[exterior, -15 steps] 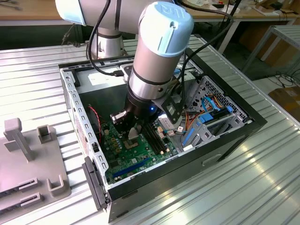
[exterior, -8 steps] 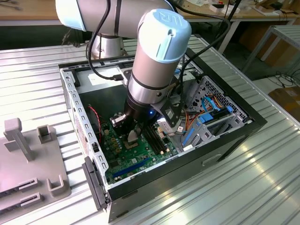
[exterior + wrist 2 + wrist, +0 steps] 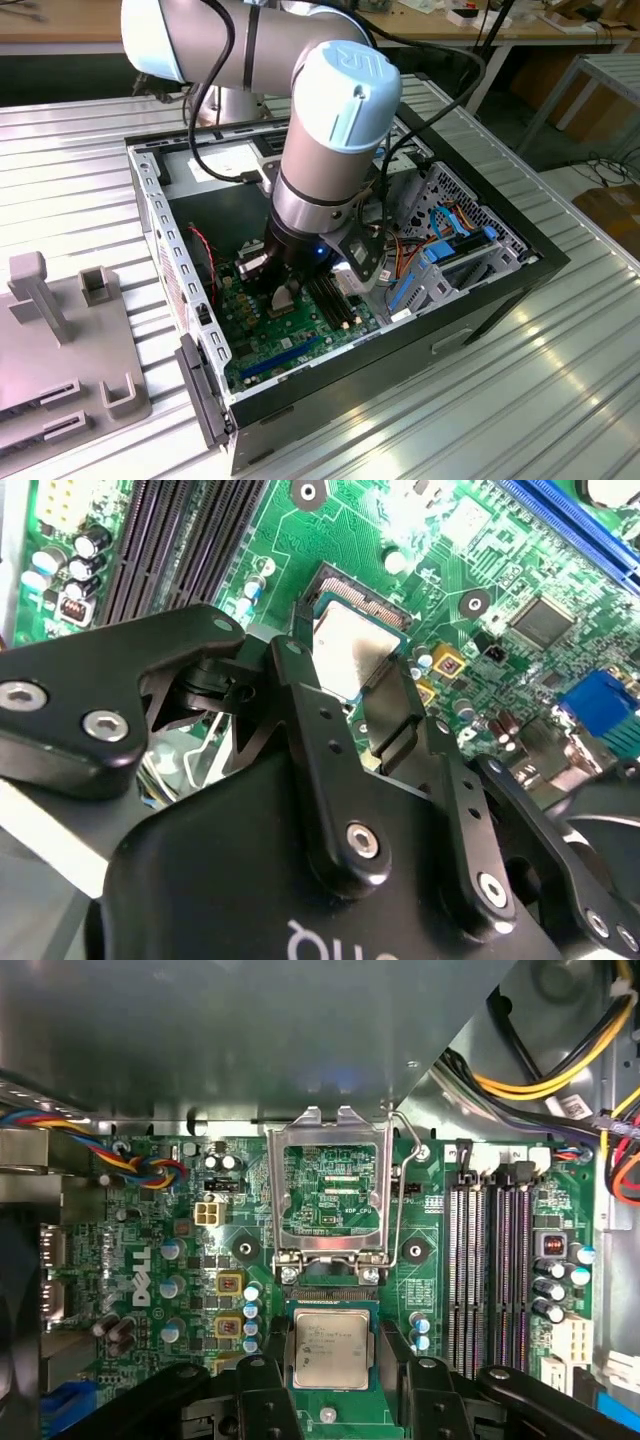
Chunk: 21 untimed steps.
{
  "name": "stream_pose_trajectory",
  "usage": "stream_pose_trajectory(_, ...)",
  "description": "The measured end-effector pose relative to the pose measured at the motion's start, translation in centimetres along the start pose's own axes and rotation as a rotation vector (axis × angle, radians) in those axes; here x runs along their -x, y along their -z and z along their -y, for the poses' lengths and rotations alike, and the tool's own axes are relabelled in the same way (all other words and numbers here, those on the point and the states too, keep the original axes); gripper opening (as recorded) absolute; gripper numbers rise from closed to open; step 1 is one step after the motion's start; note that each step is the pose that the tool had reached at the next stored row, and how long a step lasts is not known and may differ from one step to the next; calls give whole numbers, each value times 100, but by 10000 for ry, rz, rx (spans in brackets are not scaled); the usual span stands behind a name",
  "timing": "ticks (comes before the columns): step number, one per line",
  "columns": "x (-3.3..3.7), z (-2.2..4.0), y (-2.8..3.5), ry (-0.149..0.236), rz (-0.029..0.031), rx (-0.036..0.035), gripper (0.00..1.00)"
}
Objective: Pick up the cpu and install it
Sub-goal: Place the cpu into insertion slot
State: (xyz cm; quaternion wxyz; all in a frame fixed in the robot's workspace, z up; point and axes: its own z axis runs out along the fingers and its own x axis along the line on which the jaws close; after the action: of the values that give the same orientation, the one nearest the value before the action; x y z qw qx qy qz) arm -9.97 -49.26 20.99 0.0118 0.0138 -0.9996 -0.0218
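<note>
Gripping the cpu [image 3: 330, 1348] by two opposite edges, the tool [image 3: 333, 1378] sits clamped on it at the open socket [image 3: 330, 1298] (load plate [image 3: 330, 1185] swung up) on the motherboard [image 3: 440, 1295].

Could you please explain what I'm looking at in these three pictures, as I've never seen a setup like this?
This is a robot arm reaching into an open computer case on a ribbed metal table. The exterior view looks on from outside. Both wrist views come from cameras riding on the arm, looking at the green circuit board. The black gripper appears closed on the cpu, a small silver chip, holding it at its socket, beside the flipped-open metal clamp frame.
</note>
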Motion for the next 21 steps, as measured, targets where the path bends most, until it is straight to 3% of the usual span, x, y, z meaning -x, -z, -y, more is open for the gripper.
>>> stream_pose_trajectory(4,-8,1,-26,-2,-1,4,45)
stream_pose_trajectory(21,-11,10,-33,0,0,16,45)
